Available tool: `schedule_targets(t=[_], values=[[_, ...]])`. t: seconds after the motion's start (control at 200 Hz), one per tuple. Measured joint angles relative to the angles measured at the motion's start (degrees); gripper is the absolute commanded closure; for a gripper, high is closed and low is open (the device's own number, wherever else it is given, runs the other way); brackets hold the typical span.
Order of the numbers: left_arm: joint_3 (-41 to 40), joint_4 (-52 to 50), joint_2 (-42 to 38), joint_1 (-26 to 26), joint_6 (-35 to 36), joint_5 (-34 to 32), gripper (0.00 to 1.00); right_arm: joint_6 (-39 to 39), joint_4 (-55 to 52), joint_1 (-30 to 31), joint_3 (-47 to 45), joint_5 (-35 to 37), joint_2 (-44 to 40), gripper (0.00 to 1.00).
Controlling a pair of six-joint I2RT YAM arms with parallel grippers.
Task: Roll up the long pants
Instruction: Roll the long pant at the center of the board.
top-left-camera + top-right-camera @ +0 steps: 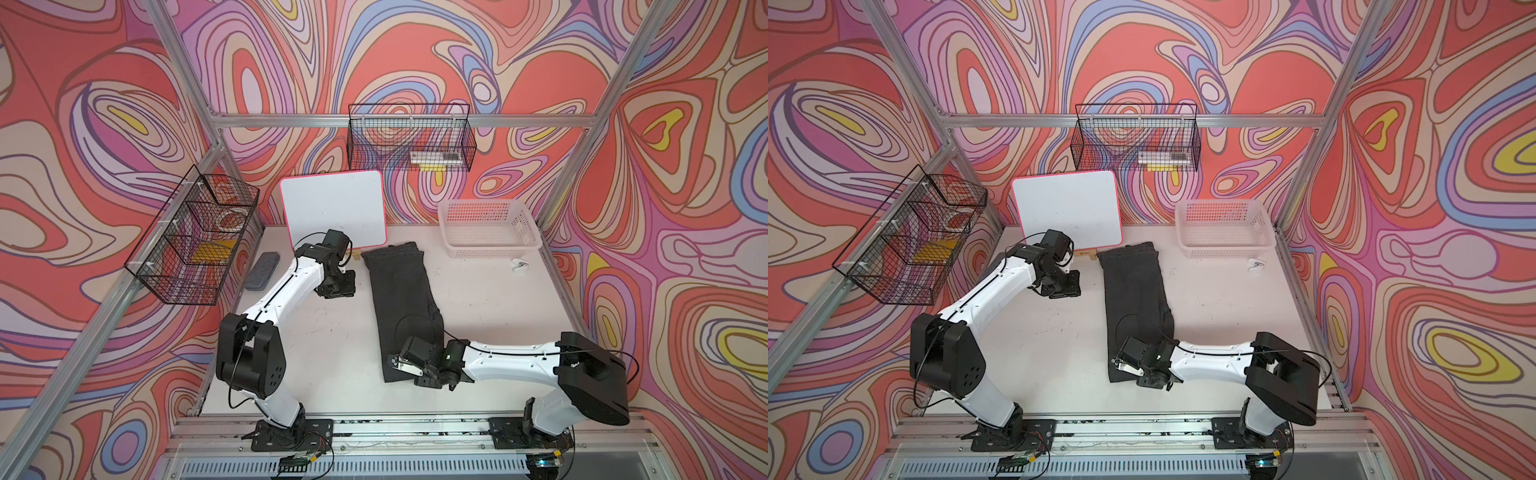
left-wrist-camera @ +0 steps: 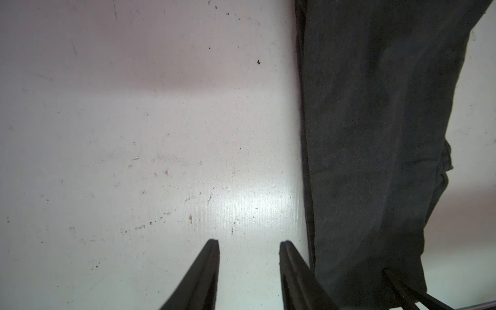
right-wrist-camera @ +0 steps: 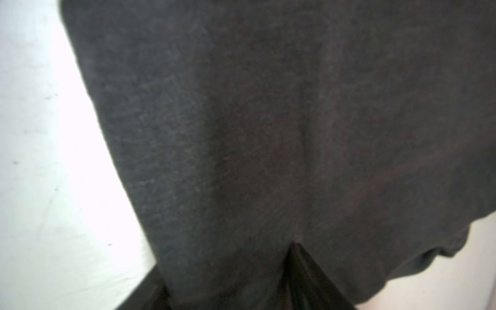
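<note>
R claw straddles pants hem nr table front, grip unclear; L claw open, empty. Prob soft, floppy: pinch hem corners.

Was walled on left, far and right by swirling coral, lilac and yellow wallpaper, braced with aluminium rails; was floored by a scuffed white tabletop.

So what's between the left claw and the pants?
Only bare table between the left claw and the long pants, in both top views.
</note>
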Motion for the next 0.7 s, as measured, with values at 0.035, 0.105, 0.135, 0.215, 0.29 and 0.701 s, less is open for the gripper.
schedule_targets(t=[0.035,0.105,0.135,0.215,0.29,0.701], values=[[0.00,-0.07,-0.17,0.02,0.24,-0.02,0.60,0.04,-0.55,-0.50,0.92,-1.29,0.24,0.92],[0.13,-0.46,-0.50,0.00,0.85,-0.02,0.60,0.76,-2.40,-1.57,3.52,-5.51,0.31,0.91],[0.26,-0.66,-0.68,0.00,1.09,-0.02,0.60,1.07,-3.41,-2.08,5.01,-7.72,0.33,0.90],[0.72,-1.27,-1.46,-0.37,2.03,0.20,0.61,2.27,-7.13,-4.15,10.58,-16.11,1.01,0.88],[1.01,-1.31,-2.73,-1.49,3.08,0.20,0.61,3.08,-10.64,-6.93,17.51,-24.00,3.54,0.87],[-18.95,5.38,-26.08,-6.45,9.99,2.49,0.60,-1.66,-26.97,-25.46,34.60,-47.80,25.66,0.81]])
